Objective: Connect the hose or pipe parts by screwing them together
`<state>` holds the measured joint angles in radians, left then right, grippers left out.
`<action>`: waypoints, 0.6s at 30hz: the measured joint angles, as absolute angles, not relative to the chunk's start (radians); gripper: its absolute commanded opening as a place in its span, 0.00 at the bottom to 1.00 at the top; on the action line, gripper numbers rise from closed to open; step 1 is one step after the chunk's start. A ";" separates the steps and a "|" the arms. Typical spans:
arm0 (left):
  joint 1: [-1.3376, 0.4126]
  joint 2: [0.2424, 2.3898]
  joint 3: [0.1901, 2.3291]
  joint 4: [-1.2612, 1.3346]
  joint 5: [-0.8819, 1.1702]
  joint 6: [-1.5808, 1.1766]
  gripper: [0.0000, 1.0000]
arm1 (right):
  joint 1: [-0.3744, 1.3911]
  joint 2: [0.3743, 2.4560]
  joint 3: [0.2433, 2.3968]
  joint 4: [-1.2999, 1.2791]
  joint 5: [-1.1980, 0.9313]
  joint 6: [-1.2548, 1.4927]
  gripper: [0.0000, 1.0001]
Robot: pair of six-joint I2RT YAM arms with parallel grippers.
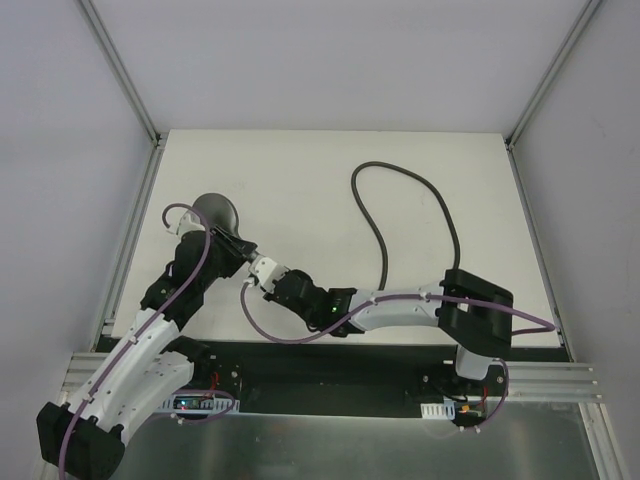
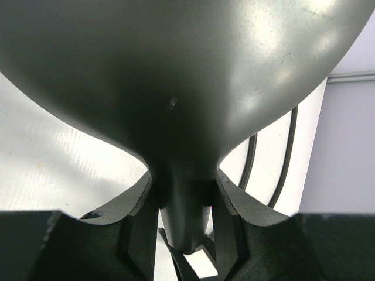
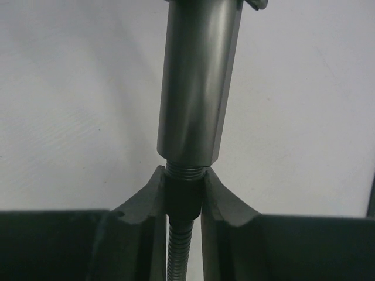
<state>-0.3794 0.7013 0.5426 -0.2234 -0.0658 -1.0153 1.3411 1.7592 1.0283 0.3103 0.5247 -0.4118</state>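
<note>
White bench top [image 1: 300, 170] fills the scene, closed in by pale walls with metal rails along its edges, and two arms reach over it from the near side, each with one purple cable [image 1: 262, 330] running along it. One shower head [image 1: 215, 212] and one hose [image 1: 440, 215] are in sight. The shower head is held above the left part of the bench, its round head toward the far left and its straight handle [image 3: 196, 76] pointing at the right arm. The left tool [image 2: 184, 199] is clenched on the narrow neck just below the head, one finger pressed to each side. The right tool [image 3: 183, 193] is closed around the hose's dark end fitting [image 3: 183, 202], which sits against the handle's end; a short band of bare thread [image 3: 183, 171] shows between them. Ribbed hose runs down from the fitting between the fingers. From above, the hose lies in one tall loop on the right half of the bench, and the right arm covers both of its lower stretches, so its other end cannot be seen.
</note>
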 measured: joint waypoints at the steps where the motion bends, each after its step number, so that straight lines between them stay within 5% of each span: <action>1: -0.379 0.697 0.543 -0.224 -0.067 -1.019 0.00 | 1.334 1.758 1.028 0.313 0.514 -0.408 0.01; 18: -0.378 0.540 0.330 0.064 0.056 -1.010 0.00 | 1.102 1.629 0.803 0.554 -0.097 -0.262 0.01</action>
<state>-0.3779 0.5400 0.3298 0.0635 0.0559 -1.0100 1.1023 1.6291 0.8028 0.5537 -0.0967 -0.2623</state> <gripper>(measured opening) 0.330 0.252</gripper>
